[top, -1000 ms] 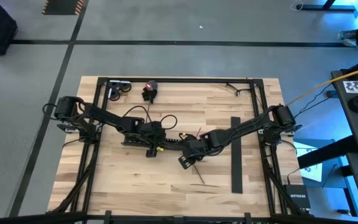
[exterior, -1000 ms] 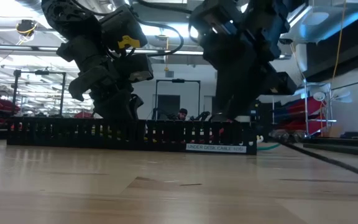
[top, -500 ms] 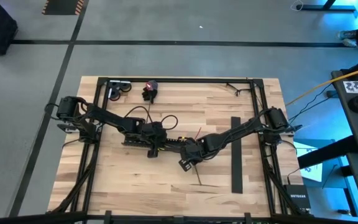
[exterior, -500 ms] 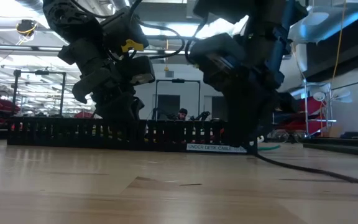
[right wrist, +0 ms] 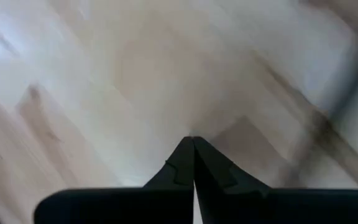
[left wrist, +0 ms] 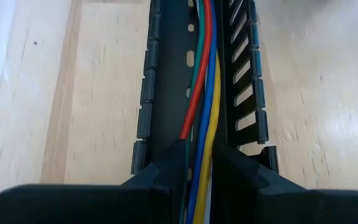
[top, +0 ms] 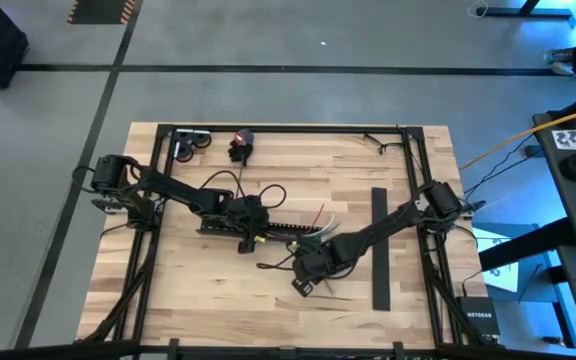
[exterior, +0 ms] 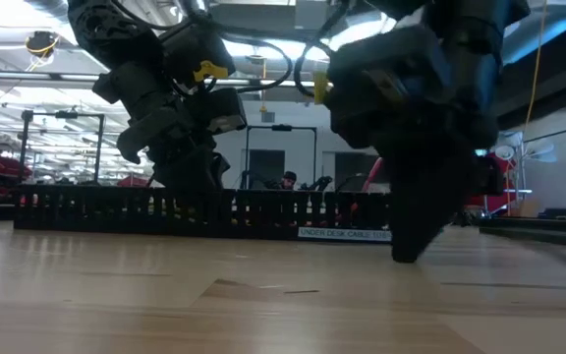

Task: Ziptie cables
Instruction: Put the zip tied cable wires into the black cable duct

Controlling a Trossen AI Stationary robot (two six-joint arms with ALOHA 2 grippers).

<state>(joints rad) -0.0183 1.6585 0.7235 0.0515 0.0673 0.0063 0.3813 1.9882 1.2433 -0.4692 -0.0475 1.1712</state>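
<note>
Cables (left wrist: pixel 202 124) partly behind left hand (left wrist: pixel 197 163)

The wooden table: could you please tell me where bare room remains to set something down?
Bare wood lies along the wooden table's near edge and between the red-topped object and the thin dark wire. It is crowded mid-table around the long black slotted bar, coloured cables and both tools.

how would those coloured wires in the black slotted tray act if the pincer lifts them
Probably floppy: the wires curve loosely along the slotted tray. Likely light, being thin. The left pincer is closed on them, yet single strands might slide apart, since nothing visibly binds them.
</note>
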